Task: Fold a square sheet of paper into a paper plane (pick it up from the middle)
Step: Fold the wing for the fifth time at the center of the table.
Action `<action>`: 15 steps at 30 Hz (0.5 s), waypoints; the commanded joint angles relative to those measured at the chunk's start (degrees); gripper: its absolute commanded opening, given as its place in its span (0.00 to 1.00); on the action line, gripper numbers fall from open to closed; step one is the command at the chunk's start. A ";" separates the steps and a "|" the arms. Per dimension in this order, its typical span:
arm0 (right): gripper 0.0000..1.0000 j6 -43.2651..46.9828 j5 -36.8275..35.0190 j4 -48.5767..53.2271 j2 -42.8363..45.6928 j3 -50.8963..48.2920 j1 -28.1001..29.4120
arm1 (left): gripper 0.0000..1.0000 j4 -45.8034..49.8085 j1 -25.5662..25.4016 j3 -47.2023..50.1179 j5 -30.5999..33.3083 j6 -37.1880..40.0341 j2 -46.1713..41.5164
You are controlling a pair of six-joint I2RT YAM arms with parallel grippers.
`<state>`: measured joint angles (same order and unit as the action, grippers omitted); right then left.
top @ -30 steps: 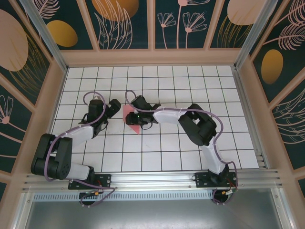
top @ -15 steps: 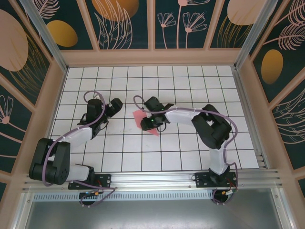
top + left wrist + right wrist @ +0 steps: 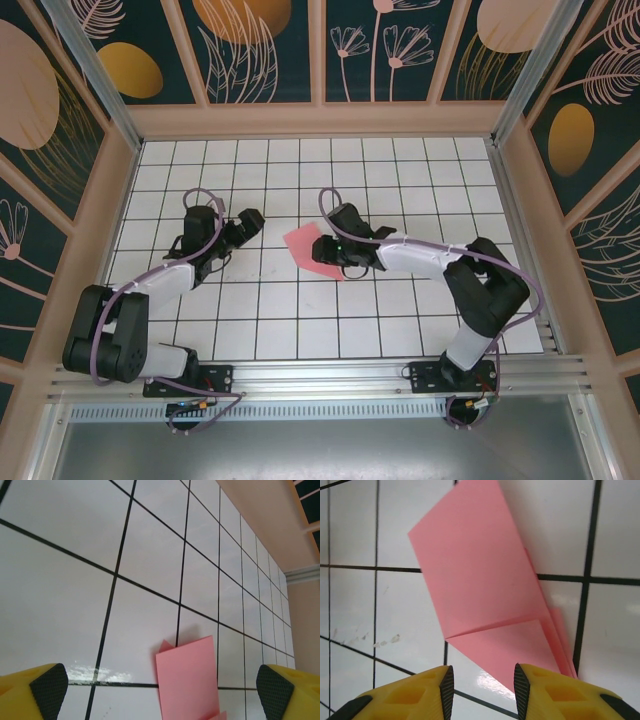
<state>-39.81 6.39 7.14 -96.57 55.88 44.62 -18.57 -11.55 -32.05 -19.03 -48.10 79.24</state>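
right gripper [image 3: 482, 687]: jaws held partly apart, nothing clamped
paper: folded pink-red paper sheet [image 3: 485, 595] is laid flat on the white gridded table [image 3: 400, 180], just ahead of those jaws
long axis: slanted far-left to near-right, near tip by the fingers, contact can't be told tbh
left gripper [image 3: 161, 690]: spread wide, set further off

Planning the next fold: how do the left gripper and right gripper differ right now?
The left gripper stands wide open, the right gripper only narrowly. The left gripper sits back from the pink paper; the right gripper hangs over its corner. Both have yellow fingers with black pads.
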 commanded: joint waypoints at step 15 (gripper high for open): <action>0.38 -6.17 3.77 -12.30 -5.50 -3.96 -2.39 | 0.93 1.18 -7.76 2.44 -6.45 -6.66 -0.93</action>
<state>-45.41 8.58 -2.24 -100.68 53.32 42.76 -17.74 -17.82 -29.36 -24.29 -52.38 77.62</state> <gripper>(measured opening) 0.384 0.931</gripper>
